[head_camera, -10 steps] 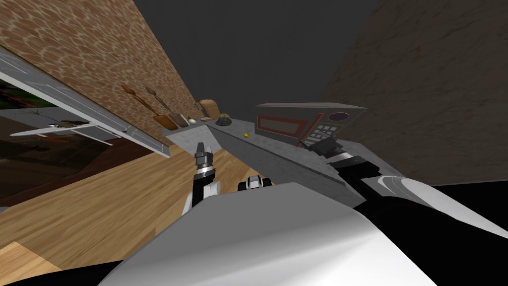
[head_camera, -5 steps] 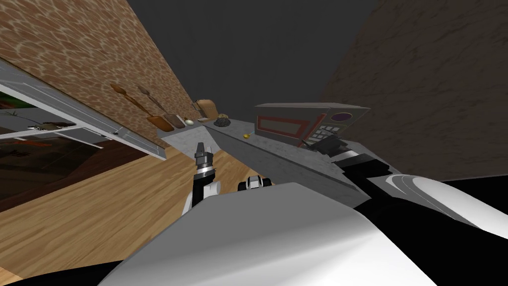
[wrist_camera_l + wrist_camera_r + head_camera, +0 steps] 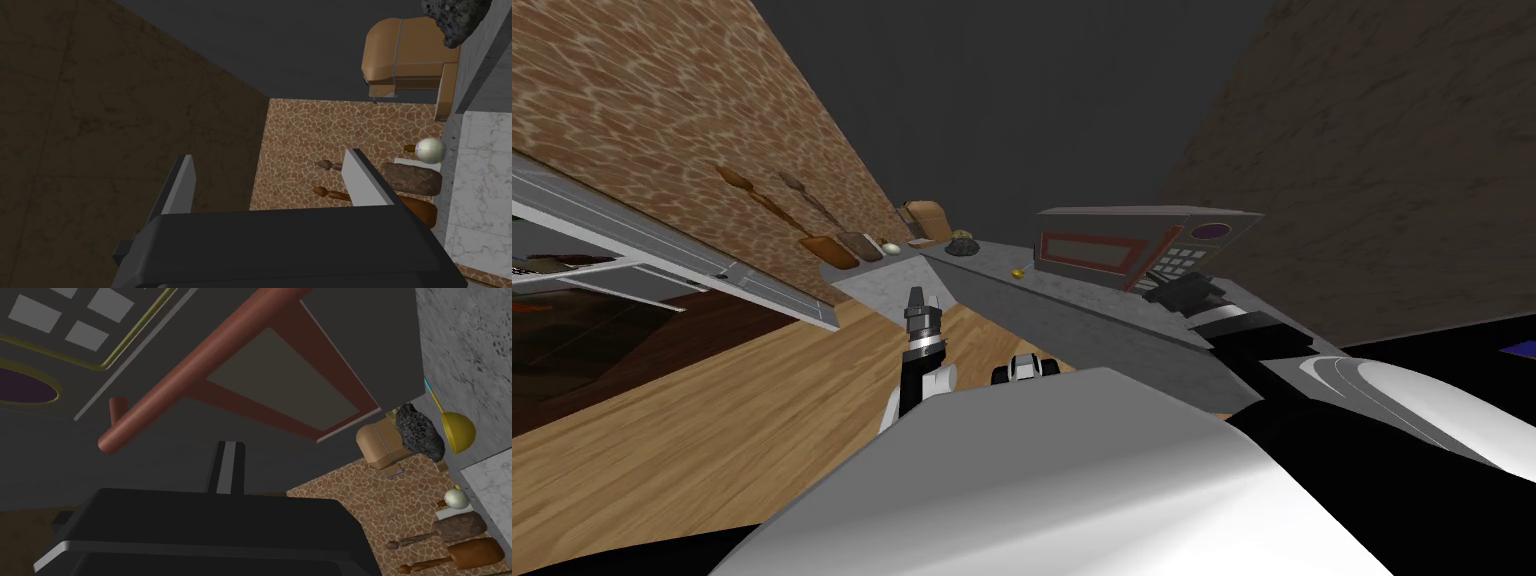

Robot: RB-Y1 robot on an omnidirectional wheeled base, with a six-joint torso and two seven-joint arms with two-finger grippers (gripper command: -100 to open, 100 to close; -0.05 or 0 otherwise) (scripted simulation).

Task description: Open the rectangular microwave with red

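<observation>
Red trim frames the door window of the dark grey microwave, which stands on the grey counter right of centre in the head view. Its door sits flush beside the keypad panel. The right gripper lies just below the keypad end of the microwave, low on its front face. In the right wrist view the two fingers are pressed together into one narrow blade and pinch nothing. The red bar handle runs diagonally across the door just beyond the fingertips. A strip of dark door face shows between tips and bar, and contact cannot be confirmed. Further along the counter, left of the microwave in the head view, lie a yellow scoop, a dark lumpy object and a brown bread box. The left gripper hangs at centre frame over the wooden floor, well apart from the microwave. Its fingers stand spread and hold nothing. Beyond one of them the left wrist view shows wooden paddles and a pale egg-shaped object against the patterned brown wall.
</observation>
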